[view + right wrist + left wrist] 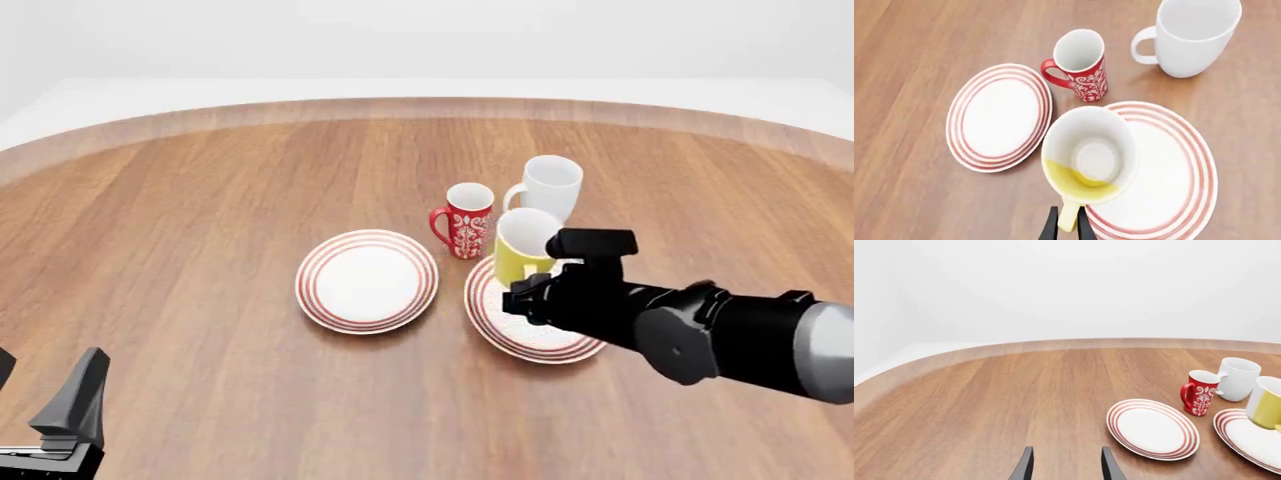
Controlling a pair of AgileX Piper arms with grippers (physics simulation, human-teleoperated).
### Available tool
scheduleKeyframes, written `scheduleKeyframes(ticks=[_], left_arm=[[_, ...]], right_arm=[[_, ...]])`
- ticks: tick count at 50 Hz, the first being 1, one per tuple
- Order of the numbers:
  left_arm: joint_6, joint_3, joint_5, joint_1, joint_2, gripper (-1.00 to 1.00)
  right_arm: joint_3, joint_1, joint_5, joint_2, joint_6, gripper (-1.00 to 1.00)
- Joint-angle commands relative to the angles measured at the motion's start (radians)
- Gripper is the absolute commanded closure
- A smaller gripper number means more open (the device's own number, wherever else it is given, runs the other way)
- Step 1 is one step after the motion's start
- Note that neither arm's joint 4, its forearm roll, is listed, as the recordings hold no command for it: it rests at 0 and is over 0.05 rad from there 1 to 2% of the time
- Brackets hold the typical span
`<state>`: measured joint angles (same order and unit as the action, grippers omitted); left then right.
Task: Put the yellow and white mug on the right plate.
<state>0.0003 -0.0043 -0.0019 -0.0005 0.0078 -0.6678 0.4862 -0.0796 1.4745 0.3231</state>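
1. The right gripper (1067, 225) pinches the handle of the yellow and white mug (1087, 165), held upright over the near-left rim of the right plate (1167, 190).
2. The left gripper (1066, 465) hangs with fingers spread, holding nothing, well apart.
3. A red patterned mug (469, 220) stands just behind.

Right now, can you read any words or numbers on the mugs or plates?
None: no words or numbers show anywhere.
The red mug has only white swirly patterns.
Both plates have only red rings.
The yellow mug and white mug are plain.
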Motion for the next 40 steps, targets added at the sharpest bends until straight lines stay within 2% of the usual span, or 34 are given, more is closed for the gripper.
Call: scheduleKeyframes(ticks=[1, 4, 40], left_arm=[[0.0, 0.0, 0.0, 0.0, 0.0, -1.0], [0.0, 0.0, 0.0, 0.0, 0.0, -1.0], [0.0, 0.0, 0.0, 0.0, 0.0, -1.0]], right_arm=[[0.018, -0.04, -0.038, 0.013, -0.026, 1.0], [0.026, -0.045, -0.054, 0.018, -0.052, 1.0], [0.078, -0.086, -0.208, 0.141, -0.046, 1.0]])
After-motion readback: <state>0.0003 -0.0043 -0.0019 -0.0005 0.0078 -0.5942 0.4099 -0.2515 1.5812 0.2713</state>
